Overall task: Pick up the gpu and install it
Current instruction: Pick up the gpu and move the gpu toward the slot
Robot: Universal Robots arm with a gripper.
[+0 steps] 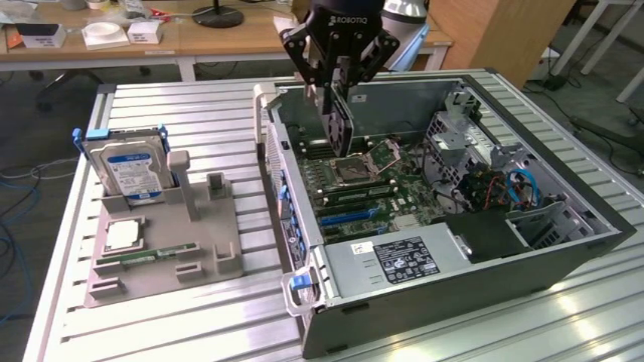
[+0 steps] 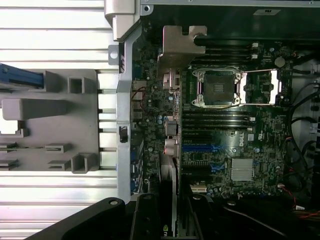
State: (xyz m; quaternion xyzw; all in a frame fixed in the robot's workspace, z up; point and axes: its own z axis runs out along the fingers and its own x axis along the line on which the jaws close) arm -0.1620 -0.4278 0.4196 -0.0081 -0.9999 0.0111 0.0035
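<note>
My gripper [image 1: 337, 89] hangs over the open computer case [image 1: 563, 241], shut on the top edge of the gpu [image 1: 340, 128]. The card hangs upright with its dark side showing, its lower edge above the motherboard [image 1: 375, 188] near the CPU socket [image 1: 354, 167]. In the wrist view the gpu [image 2: 170, 150] runs edge-on between my fingers [image 2: 144, 220], its metal bracket [image 2: 177, 47] at the far end close to the case's rear wall. The blue expansion slots [image 2: 200, 148] lie just beside the card's line.
A grey holder tray [image 1: 201, 256] stands at the exterior view's left with a blue-labelled hard drive [image 1: 126, 170], a CPU [image 1: 123, 235] and a RAM stick [image 1: 146, 255]. Inside the case are the power supply [image 1: 403, 258] and the drive cage [image 1: 473, 139].
</note>
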